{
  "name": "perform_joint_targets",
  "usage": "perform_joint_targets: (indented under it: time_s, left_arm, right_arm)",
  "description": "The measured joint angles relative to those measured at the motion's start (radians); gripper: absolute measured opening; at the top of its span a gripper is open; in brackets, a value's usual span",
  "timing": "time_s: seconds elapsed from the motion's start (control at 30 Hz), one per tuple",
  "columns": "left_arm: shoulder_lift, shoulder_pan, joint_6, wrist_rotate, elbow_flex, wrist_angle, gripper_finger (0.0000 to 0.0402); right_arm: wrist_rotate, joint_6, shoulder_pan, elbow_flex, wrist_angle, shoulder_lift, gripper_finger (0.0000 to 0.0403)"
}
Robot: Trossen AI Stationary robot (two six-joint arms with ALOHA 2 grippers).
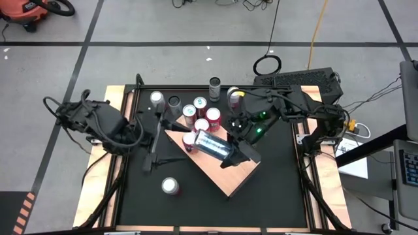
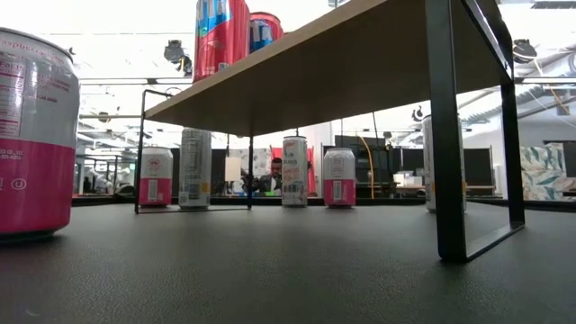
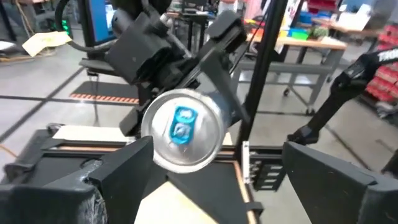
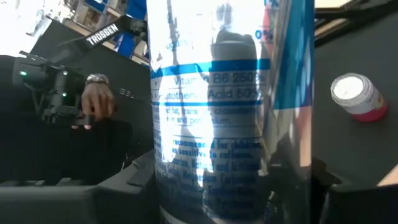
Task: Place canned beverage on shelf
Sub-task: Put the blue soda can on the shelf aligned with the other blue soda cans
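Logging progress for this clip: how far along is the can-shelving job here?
Done: red cans already stand on the shelf. In hand: the right tool holds a silver-blue can on its side above the shelf. Left: standing it up and releasing it; more cans wait on the table. The left tool waits open nearby.

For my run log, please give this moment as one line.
right gripper: holds silver can sideways over shelf | left gripper: open, empty, near shelf corner

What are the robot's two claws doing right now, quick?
Left gripper: open, holding nothing, pointed at the can's top.
Right gripper: shut on the silver and blue can, held on its side above the shelf.
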Motion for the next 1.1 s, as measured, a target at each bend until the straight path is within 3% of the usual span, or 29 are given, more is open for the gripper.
perform_joint_targets:
  time_s: [0.13,0.33,0.47,0.73,1.1]
  left_arm:
    - [0.000,0.037,0.025,-0.005,0.000,0.000,0.0359]
    - [0.005,0.085,0.019,0.154,0.000,-0.001,0.0359]
    - [0.015,0.101,0.015,0.198,-0.001,-0.017,0.0359]
    - [0.021,0.099,0.015,0.209,0.000,-0.104,0.0359]
    - [0.020,0.098,-0.011,0.234,-0.001,-0.099,0.0359]
  right_arm:
    - [0.000,0.029,0.000,0.000,0.014,0.007,0.0214]
    - [0.004,0.031,0.004,0.000,0.043,0.036,0.0215]
    - [0.003,0.047,0.005,0.000,0.061,0.057,0.0215]
    - [0.005,0.074,0.009,0.000,0.088,0.073,0.0215]
    - [0.006,0.074,0.009,0.000,0.111,0.071,0.0215]
